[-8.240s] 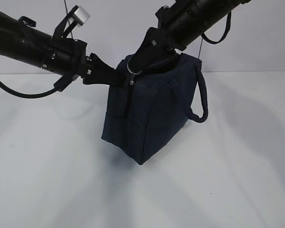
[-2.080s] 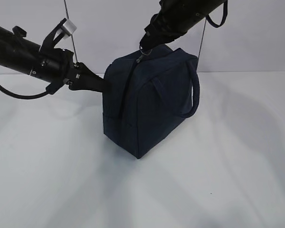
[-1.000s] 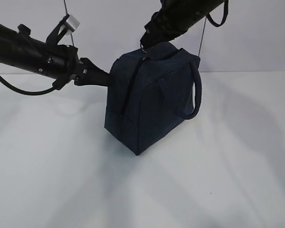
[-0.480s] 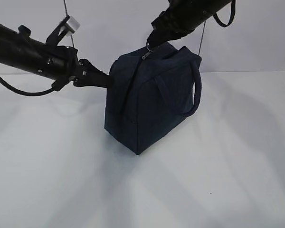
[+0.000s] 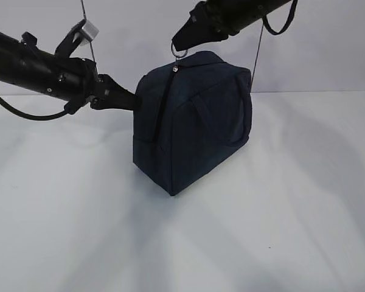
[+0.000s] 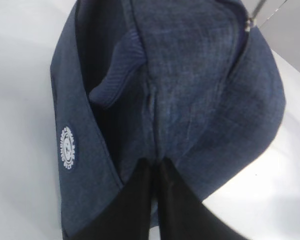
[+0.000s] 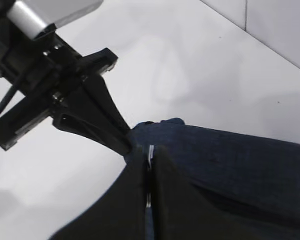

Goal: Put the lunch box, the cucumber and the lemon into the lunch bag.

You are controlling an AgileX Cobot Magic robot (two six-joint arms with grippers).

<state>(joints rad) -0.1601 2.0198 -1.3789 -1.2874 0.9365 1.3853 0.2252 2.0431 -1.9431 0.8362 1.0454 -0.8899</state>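
The navy lunch bag (image 5: 194, 128) stands on the white table, tilted a little. My left gripper (image 5: 134, 101) is shut on the fabric of the bag's upper left edge; in the left wrist view the gripper (image 6: 154, 162) pinches a fold of the bag (image 6: 205, 100). My right gripper (image 5: 177, 47) is above the bag's top front corner, shut on the silver ring pull (image 5: 179, 55). In the right wrist view the gripper (image 7: 149, 155) has the silver pull (image 7: 150, 152) between its jaws. The lunch box, the cucumber and the lemon are out of view.
One looped handle (image 5: 246, 115) hangs on the bag's right side, another (image 6: 117, 75) lies along its left side near a white round logo (image 6: 67, 147). A white wall stands behind the table (image 5: 280, 231). The left gripper (image 7: 110, 132) also shows in the right wrist view.
My right gripper has moved away from the camera and slightly up with the ring pull. The bag has leaned and shifted a little. My left gripper keeps its hold on the bag's edge.
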